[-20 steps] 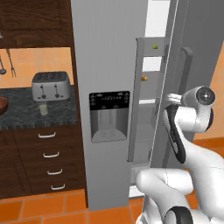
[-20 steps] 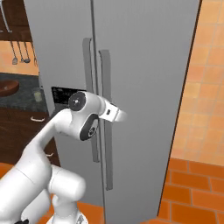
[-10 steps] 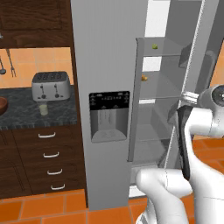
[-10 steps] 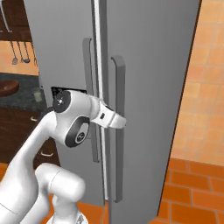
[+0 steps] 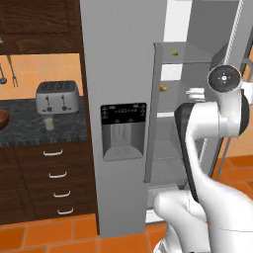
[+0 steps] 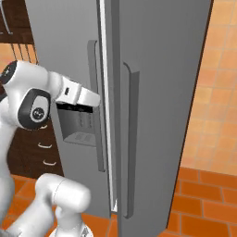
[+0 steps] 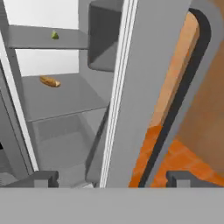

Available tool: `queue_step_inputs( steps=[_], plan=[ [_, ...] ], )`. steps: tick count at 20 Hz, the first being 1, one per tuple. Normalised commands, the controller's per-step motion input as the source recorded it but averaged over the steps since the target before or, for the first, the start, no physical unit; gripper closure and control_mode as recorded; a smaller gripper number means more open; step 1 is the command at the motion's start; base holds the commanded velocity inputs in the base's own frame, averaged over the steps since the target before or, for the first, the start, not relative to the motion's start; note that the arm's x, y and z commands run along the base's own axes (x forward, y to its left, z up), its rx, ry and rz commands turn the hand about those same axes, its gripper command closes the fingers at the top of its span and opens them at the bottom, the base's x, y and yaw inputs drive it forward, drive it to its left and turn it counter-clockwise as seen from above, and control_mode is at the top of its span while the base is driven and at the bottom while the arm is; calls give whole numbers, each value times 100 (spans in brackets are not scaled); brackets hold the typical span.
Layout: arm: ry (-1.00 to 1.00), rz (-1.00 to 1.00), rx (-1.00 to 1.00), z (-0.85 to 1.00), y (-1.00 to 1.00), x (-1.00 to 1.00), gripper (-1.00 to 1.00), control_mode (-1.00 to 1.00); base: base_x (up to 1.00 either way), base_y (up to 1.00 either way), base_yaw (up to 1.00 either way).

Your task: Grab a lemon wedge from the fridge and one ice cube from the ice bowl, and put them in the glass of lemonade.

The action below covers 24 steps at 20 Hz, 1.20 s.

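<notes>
The grey fridge (image 5: 113, 59) stands with its right door (image 6: 157, 92) swung open. A tiny yellow-green lemon wedge (image 7: 54, 35) lies on an upper shelf, also seen from the left base as lemon wedge (image 5: 174, 51). My gripper (image 7: 113, 178) is open, its fingertips (image 7: 43, 178) far apart on either side of the door's edge, gripping nothing. The door's long handle (image 7: 188, 87) runs just right of that edge. On the counter at left, the glass of lemonade (image 5: 49, 123) stands in front of the toaster, and the ice bowl (image 5: 2, 119) shows at the frame edge. No ice cube is discernible.
An orange elongated food item (image 7: 49, 81) lies on the shelf below the wedge. A toaster (image 5: 56, 96) sits on the dark counter above a bank of drawers (image 5: 54, 173). The black dispenser panel (image 5: 122, 129) is set in the closed left door. Orange tile floor (image 6: 203, 203) lies to the right.
The fridge's right door has swung further open. My jaws have spread wide and let go of the handle. The arm has drawn back leftward from the door.
</notes>
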Motion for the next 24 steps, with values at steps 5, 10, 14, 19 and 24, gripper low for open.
queue_step_inputs(
  steps=[5, 10, 14, 19, 24],
  plan=[
    [48, -7, -45, 11, 19, 84, -100, -100, 0, 0, 0],
    [47, -13, -42, -30, -5, 97, -100, -100, 0, 0, 0],
    [37, -11, -33, -34, -38, 52, -100, -100, 0, 0, 0],
    [19, -9, -20, -23, -77, 9, -100, -100, 0, 0, 0],
    [16, -10, -8, 0, -98, -5, -100, -100, 0, 0, 0]
  ],
)
